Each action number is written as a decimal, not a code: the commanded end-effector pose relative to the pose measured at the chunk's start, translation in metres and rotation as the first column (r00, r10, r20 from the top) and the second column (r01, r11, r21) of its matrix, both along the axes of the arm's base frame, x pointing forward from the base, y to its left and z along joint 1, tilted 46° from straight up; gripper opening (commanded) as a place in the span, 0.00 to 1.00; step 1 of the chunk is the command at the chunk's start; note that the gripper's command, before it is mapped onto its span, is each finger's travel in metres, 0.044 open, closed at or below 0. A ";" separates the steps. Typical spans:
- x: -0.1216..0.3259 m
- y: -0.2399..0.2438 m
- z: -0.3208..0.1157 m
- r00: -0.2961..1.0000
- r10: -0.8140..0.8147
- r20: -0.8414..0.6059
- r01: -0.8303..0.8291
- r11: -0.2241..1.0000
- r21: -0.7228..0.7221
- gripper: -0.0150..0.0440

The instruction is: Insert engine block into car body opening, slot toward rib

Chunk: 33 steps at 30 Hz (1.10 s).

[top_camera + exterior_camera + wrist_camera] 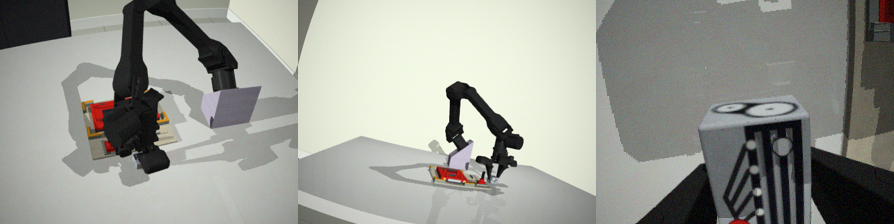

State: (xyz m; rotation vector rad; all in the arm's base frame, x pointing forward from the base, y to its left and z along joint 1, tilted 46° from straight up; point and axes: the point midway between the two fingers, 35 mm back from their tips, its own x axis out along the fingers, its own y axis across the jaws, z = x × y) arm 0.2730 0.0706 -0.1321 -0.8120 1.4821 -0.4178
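My gripper (493,179) is shut on the grey engine block (136,161) (495,180) (728,150), low over the table just outside the board's near edge. In the wrist view the block stands upright between both fingers, with two printed circles on top and dark stripes on its side. The red car body (96,116) (441,172) lies on the beige board (97,146) (873,112). The arm hides much of the body and its opening in the top view. I cannot make out the rib, nor whether the block touches the table.
A red piece with a black lever (481,182) stands on the board near the gripper; its red part (109,146) (887,11) is partly seen. Yellow corner brackets (163,120) surround the car body. The lilac arm mount (236,108) (462,159) stands beyond the board.
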 end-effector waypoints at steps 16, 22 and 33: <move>0.001 -0.003 -0.004 1.000 0.005 0.006 -0.005 1.000 0.001 0.52; 0.001 -0.003 -0.004 1.000 0.005 0.006 -0.005 1.000 0.001 0.79; 0.001 -0.002 -0.004 1.000 0.002 0.006 -0.002 1.000 0.000 1.00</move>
